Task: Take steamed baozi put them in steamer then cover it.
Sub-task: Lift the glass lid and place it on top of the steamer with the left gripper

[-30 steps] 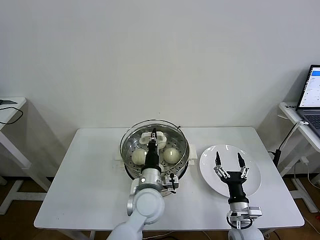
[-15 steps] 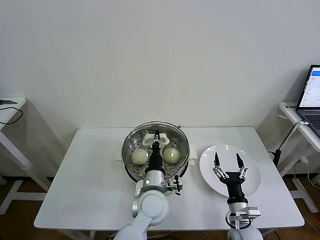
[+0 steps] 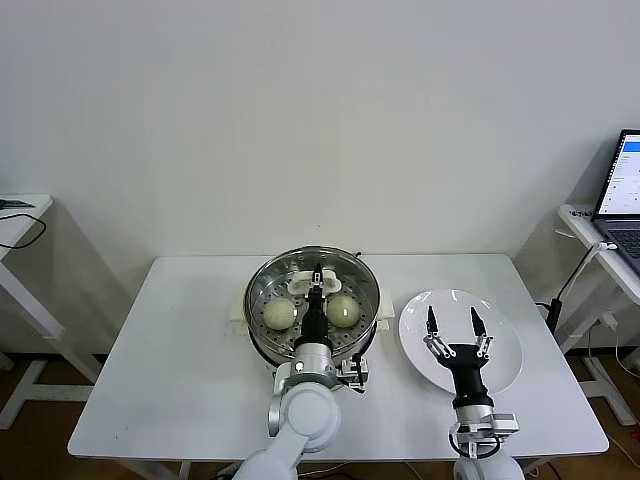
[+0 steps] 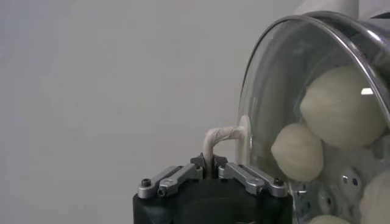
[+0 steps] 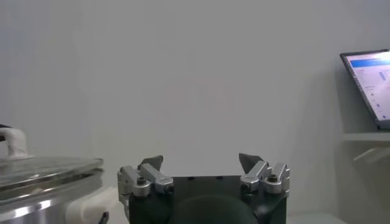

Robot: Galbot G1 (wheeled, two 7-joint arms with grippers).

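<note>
**Four buns visible under glass, lid going down**

Nearest, left gripper (image 3: 318,285) clenched on the white handle of the cover (image 3: 312,262), held over the steamer (image 3: 262,335) at table centre; off to the side, right gripper (image 3: 450,322) spread wide and idle above the white plate (image 3: 505,345); beyond the fingers, steamed baozi (image 3: 279,313) resting on the perforated tray inside the pot. Covering step in hand, probably near its end; next called for: seating the rim evenly on the pot, then letting go of the handle.
</note>
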